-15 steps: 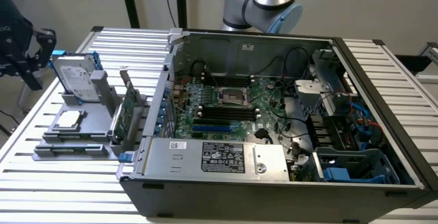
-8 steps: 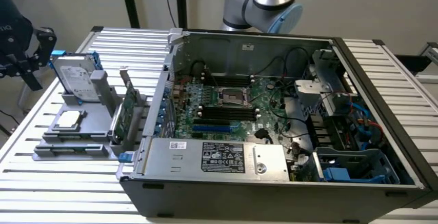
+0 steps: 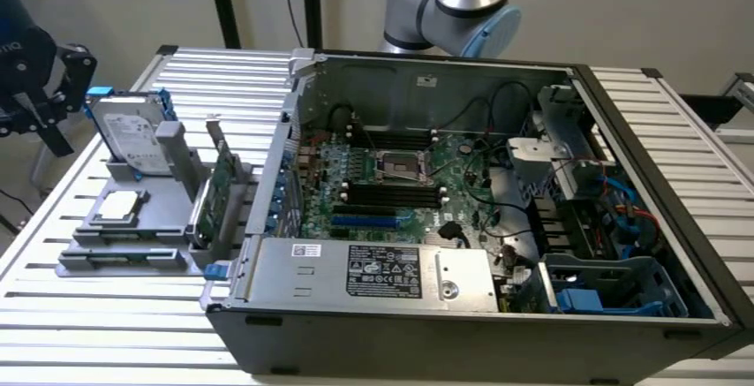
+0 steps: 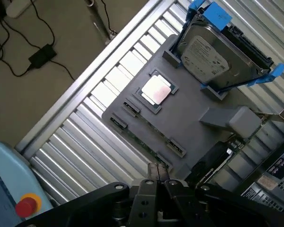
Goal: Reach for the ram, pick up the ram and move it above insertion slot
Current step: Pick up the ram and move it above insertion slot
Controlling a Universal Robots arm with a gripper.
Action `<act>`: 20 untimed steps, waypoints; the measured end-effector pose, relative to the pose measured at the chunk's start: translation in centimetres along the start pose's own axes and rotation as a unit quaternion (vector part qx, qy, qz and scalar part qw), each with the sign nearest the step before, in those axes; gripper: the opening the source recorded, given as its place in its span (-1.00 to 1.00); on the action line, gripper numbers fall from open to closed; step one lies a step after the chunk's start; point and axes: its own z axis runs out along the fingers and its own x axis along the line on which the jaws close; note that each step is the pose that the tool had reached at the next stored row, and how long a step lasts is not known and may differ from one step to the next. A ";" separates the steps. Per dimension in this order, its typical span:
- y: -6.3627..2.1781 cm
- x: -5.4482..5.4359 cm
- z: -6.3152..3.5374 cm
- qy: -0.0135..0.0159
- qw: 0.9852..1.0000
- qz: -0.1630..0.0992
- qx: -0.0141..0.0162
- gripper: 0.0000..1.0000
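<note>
A slatted metal bench (image 3: pixel 106 315) is carrying an open computer case (image 3: pixel 471 315), with a grey holder (image 4: pixel 189 118) sitting beside it at the exterior view's left. A hard drive (image 4: pixel 213 52) is standing in the holder. The ram (image 4: pixel 141 142) is lying flat in a slot along the holder's edge. The jaws are hanging clenched and empty over the holder, near one end of the ram.

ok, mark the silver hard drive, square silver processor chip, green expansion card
Silver hard drive (image 4: pixel 213 56): wrist view, label face.
Square silver processor chip (image 4: pixel 156 90): wrist view, lid centre.
Green expansion card (image 3: pixel 208 205): exterior view, board face.
</note>
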 end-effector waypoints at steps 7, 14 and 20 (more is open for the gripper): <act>0.00 0.0 0.01 0.002 0.998 -0.064 0.000 -0.79; 0.00 0.0 0.04 0.005 0.992 -0.127 0.000 -0.79; 0.00 0.0 0.13 0.007 0.983 -0.181 0.001 -0.79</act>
